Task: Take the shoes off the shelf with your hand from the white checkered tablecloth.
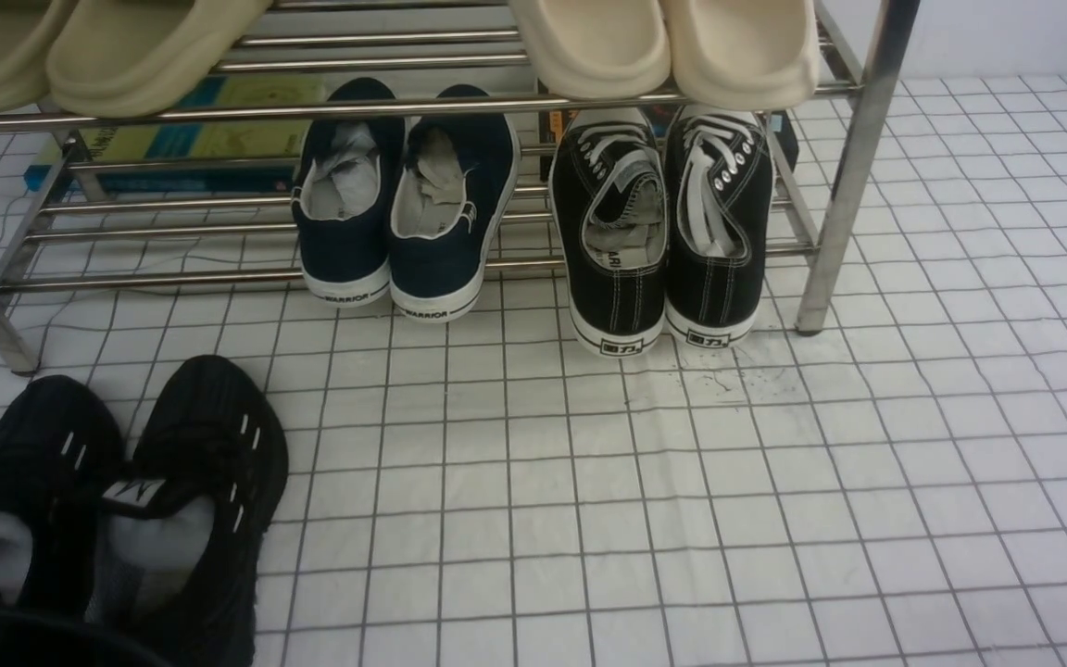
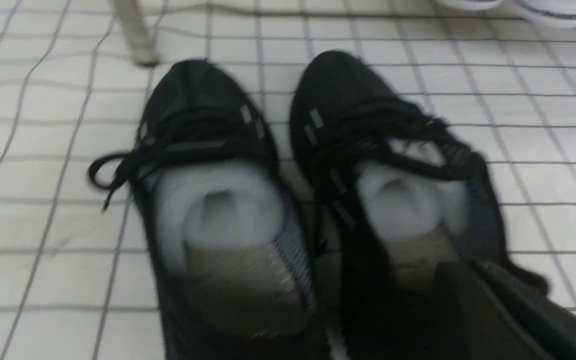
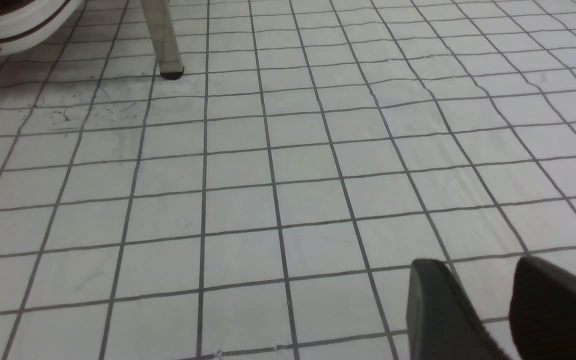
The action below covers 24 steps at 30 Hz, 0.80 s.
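The white checkered tablecloth (image 1: 645,519) lies under everything. The black shoes (image 1: 200,482) sit on it, near the shelf's (image 1: 830,213) front left leg. The left gripper's (image 2: 473,270) fingers are pressed together. The right gripper's (image 3: 473,265) fingers are spread.

Sneakers (image 1: 209,445) on tablecloth (image 1: 589,519), left before rack (image 1: 844,195).

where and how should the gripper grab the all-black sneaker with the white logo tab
Best bet is the side wall of the collar on the all-black sneaker, coming from above with one finger inside the opening and one outside. The shoe lies sole down with its opening facing up, and the wall looks thin. The white stuffing fills the front of the opening, so gripping behind it seems easier.
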Motion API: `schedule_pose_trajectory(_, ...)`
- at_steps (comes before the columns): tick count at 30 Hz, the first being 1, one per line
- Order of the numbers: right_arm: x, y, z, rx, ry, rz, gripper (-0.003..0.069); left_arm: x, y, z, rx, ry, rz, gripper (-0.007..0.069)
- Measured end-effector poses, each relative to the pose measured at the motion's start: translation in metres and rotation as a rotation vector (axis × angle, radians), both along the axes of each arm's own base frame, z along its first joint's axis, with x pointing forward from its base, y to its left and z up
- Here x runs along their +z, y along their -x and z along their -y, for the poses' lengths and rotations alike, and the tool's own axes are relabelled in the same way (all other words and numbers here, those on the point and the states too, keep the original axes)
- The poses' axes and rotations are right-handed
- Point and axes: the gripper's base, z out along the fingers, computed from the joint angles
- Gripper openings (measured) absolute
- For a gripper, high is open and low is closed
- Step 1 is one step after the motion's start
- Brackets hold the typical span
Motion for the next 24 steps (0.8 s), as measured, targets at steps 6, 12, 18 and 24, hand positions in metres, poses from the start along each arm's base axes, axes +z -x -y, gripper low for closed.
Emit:
schedule_pose_trajectory(6, 0.000, 0.000, 0.000, 0.000, 0.000, 0.000, 0.0239, -0.040, 0.009, -0.008, 0.128, 0.053, 0.041, 0.0022)
schedule_pose_trajectory(12, 0.000, 0.000, 0.000, 0.000, 0.000, 0.000, 0.0239, -0.046, 0.014, -0.008, 0.124, 0.052, 0.109, 0.0027)
schedule_pose_trajectory(18, 0.000, 0.000, 0.000, 0.000, 0.000, 0.000, 0.0239, -0.055, 0.013, -0.003, 0.029, 0.043, 0.113, 0.0033)
schedule_pose_trajectory(24, 0.000, 0.000, 0.000, 0.000, 0.000, 0.000, 0.0239, -0.054, 0.013, -0.002, -0.002, 0.043, 0.129, 0.0038)
